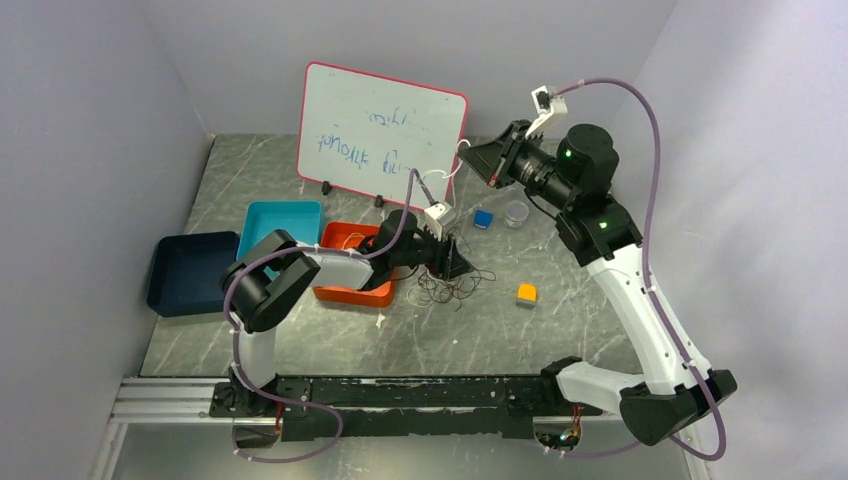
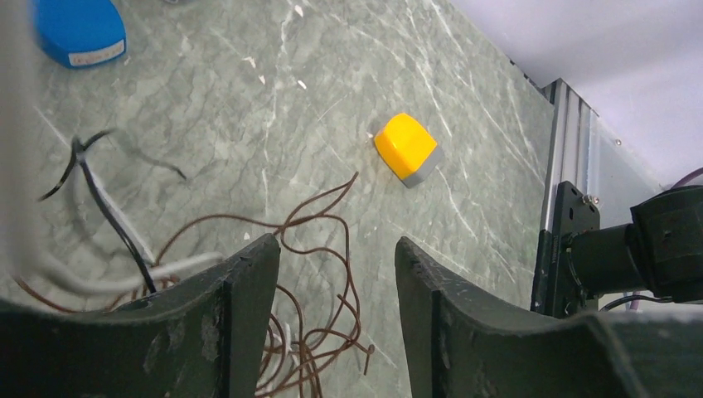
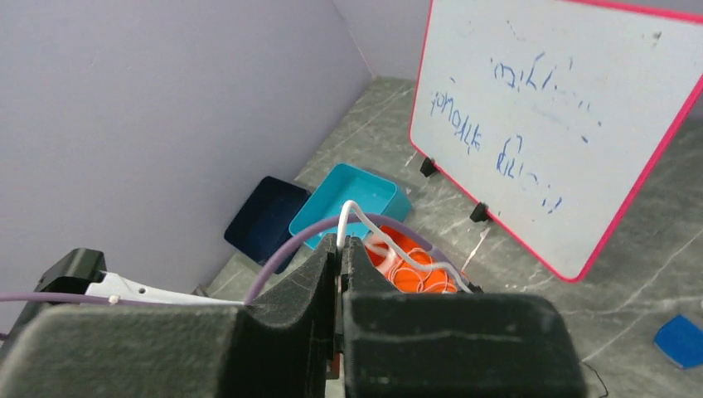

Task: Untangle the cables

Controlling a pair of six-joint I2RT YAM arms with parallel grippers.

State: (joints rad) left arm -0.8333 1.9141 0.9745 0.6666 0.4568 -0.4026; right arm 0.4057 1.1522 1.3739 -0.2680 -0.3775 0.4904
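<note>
A tangle of thin cables (image 1: 450, 285) lies on the grey table to the right of the orange tray. My left gripper (image 1: 455, 262) hovers low over it, open and empty; in the left wrist view reddish-brown loops (image 2: 319, 274) lie between and below its fingers (image 2: 249, 315), with black and white strands (image 2: 108, 224) at the left. My right gripper (image 1: 478, 160) is raised at the back right, shut on a white cable (image 3: 346, 222) that arches out of its fingertips and down toward the tray; the cable shows in the top view (image 1: 440, 178) too.
An orange tray (image 1: 352, 290), a teal bin (image 1: 283, 225) and a dark blue bin (image 1: 190, 272) stand at the left. A whiteboard (image 1: 380, 130) leans at the back. A yellow block (image 1: 526, 294), a blue block (image 1: 483, 218) and a small clear cup (image 1: 516, 213) sit at the right.
</note>
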